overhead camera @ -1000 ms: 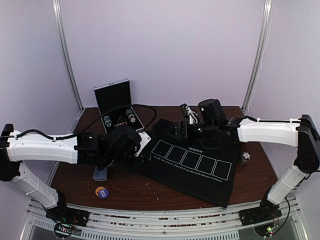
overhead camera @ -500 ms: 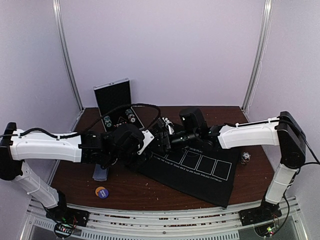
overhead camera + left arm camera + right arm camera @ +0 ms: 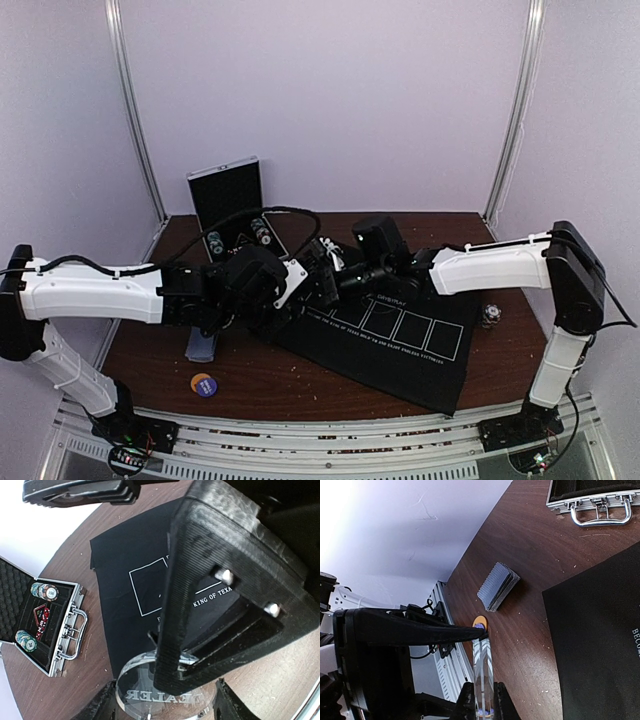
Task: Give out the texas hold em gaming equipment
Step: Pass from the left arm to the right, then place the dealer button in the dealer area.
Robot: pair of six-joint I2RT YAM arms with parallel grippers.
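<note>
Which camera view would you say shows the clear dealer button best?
The left wrist view: the clear dealer button faces the camera there, with its DEALER lettering visible, though its upper part is covered. The right wrist view shows only its thin edge. In the top external view it cannot be made out.

Black mat [image 3: 400,372], white rectangles; cards [image 3: 496,586] seemingly blue-grey, cross-hatched; orange button [image 3: 203,384]
</note>
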